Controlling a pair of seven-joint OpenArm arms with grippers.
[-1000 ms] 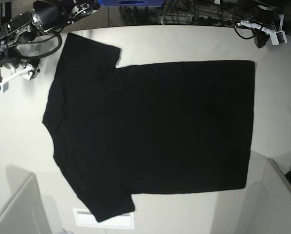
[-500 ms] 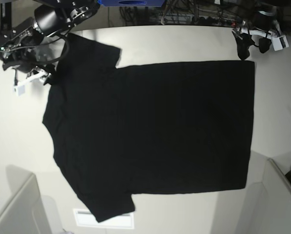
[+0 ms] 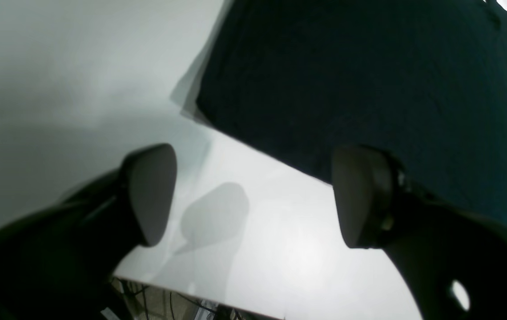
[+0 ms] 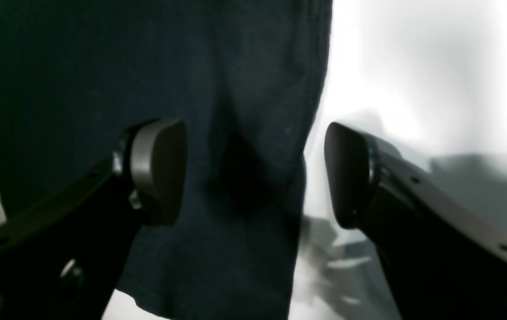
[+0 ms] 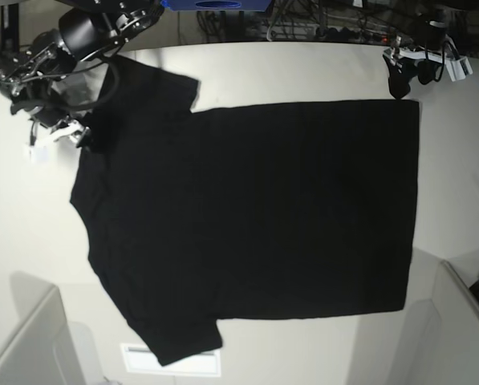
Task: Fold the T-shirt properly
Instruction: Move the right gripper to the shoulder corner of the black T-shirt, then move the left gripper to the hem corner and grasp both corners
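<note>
Here, I see the black shirt (image 5: 247, 216) spread flat, plain side up, on the table (image 5: 303, 68). My left gripper (image 3: 253, 195) gapes beside a hem corner; my right gripper (image 4: 253, 173) gapes over the shoulder edge. Soft, limp cloth: I'd pinch those edges.

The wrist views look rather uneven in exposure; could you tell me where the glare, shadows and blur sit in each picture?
Left wrist view: the white table glares near the edge, with a soft pad shadow between the blurred open jaws. Right wrist view: the table is blown out at upper right, and the T-shirt is dark and soft. Base view: even light, edges bowed by the lens.
</note>
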